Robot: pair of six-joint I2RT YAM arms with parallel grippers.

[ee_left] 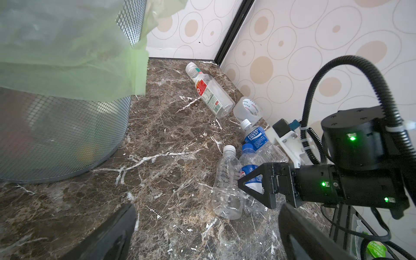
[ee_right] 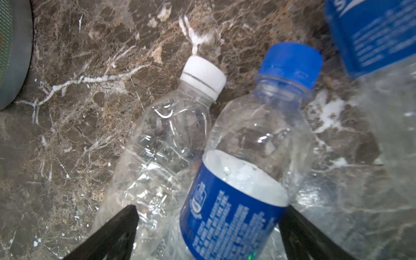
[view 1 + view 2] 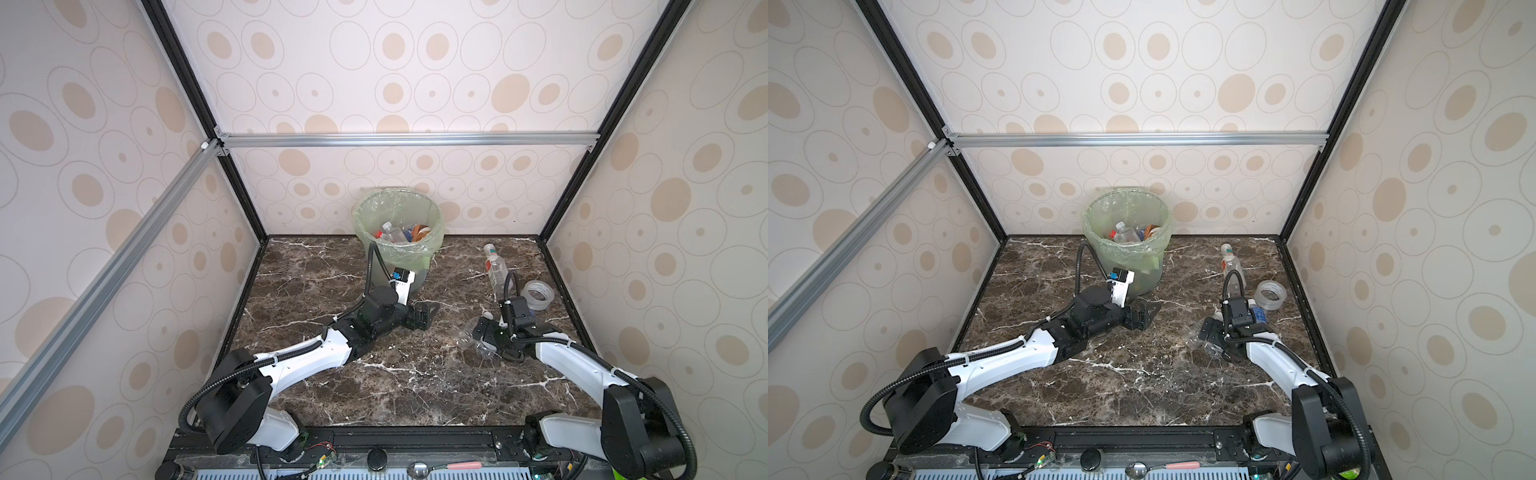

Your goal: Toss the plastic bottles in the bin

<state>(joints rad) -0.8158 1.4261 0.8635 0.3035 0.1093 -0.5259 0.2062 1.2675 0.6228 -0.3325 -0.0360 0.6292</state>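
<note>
- The bin (image 3: 399,259) stands at the back of the worktop (image 3: 332,374), in the middle of the frame in both top views. Several bottles (image 3: 390,235) lie inside it.
- The left claw (image 3: 427,315) is high over the worktop, near the centre of the frame and just in front of the bin. Its fingers are spread wide and hold nothing.
- The right claw (image 2: 209,209) is low at the right of the frame in both top views. Its fingers are wide apart, and the blue-capped bottle (image 2: 258,135) lies between them on the worktop.
- A clear bottle with a white cap (image 2: 171,139) lies against this one. One finger is over its body; I cannot tell if it touches.
- The Pocari Sweat bottle (image 1: 256,137) lies just beside these two, nearer to the right wall.
- Farther back at the right, a clear bottle with a red and white label (image 3: 495,266) lies on its side, with a roll of clear tape (image 3: 538,294) near it.
</note>
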